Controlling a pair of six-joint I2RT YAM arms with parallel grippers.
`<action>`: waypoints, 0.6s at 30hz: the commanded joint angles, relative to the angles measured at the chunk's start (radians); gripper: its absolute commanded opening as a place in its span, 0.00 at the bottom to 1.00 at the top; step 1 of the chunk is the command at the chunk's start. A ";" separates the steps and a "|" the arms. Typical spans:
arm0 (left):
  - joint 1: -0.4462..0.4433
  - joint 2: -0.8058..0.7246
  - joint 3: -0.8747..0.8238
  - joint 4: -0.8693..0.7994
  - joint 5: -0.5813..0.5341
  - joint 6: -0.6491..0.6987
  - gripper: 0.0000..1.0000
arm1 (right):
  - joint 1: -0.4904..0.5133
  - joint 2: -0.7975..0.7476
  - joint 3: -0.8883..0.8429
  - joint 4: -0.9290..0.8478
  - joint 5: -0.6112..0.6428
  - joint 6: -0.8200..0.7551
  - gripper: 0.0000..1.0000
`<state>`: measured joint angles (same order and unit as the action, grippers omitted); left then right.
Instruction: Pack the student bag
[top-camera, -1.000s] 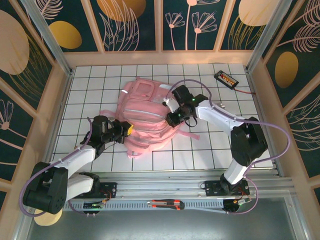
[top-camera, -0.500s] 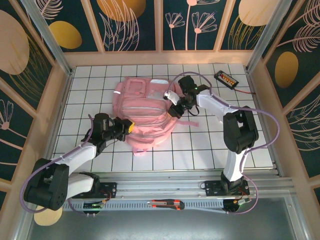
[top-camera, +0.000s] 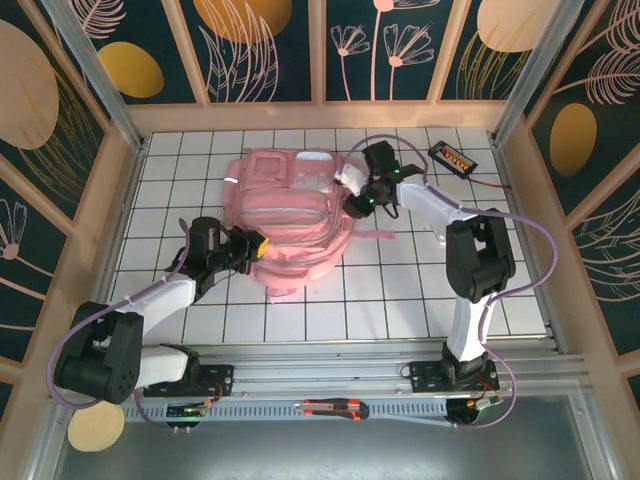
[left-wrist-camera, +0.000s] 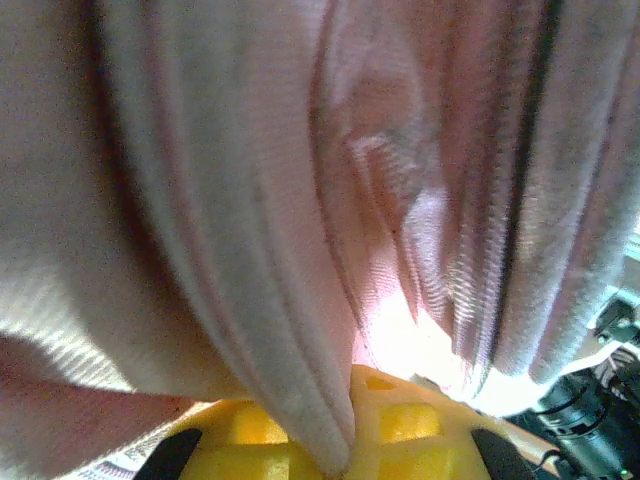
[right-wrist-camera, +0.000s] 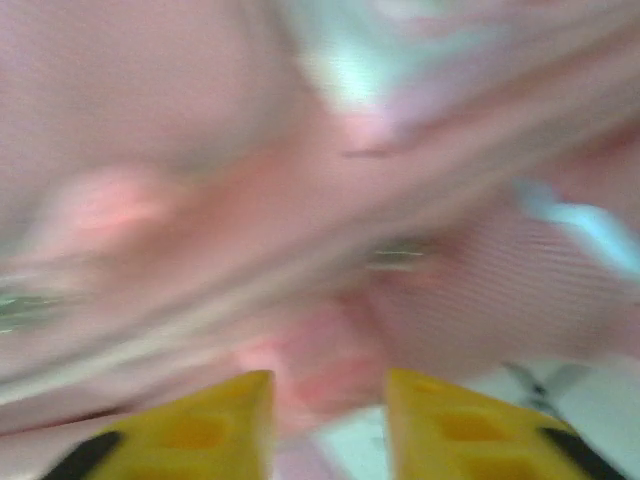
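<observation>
The student bag (top-camera: 285, 205) is a large pink backpack lying flat on the white gridded table, its translucent pockets facing up. My left gripper (top-camera: 255, 247) is at the bag's near-left edge, shut on a fold of its pink fabric (left-wrist-camera: 250, 200), which is pinched between the yellow fingers (left-wrist-camera: 420, 425). My right gripper (top-camera: 356, 196) is at the bag's right side near the top. Its yellow fingers (right-wrist-camera: 225, 425) stand apart with blurred pink bag fabric (right-wrist-camera: 330, 365) just ahead of them and nothing gripped.
A loose pink strap (top-camera: 377, 236) trails onto the table right of the bag. A small black device (top-camera: 452, 156) with a red cable lies at the back right corner. A box cutter (top-camera: 335, 407) rests on the front rail. Wooden walls enclose the table.
The bag has been dragged toward the back of the table and turned. The right gripper moved back with it and has opened, letting go of the fabric. The left gripper stays shut on its fold.
</observation>
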<state>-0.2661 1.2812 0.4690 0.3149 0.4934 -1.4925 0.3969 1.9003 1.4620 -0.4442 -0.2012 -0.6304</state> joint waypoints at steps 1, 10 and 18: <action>0.014 -0.004 -0.018 -0.038 -0.008 0.031 0.00 | -0.066 -0.059 -0.051 0.176 0.244 0.022 0.54; 0.014 0.026 -0.001 0.015 0.004 0.018 0.00 | -0.073 -0.229 -0.139 0.235 0.115 0.173 0.59; 0.014 0.014 0.027 -0.012 0.000 0.054 0.13 | -0.072 -0.483 -0.377 0.503 -0.199 0.528 0.99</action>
<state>-0.2577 1.2999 0.4633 0.3088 0.4896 -1.4769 0.3218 1.4807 1.1481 -0.0933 -0.2600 -0.2878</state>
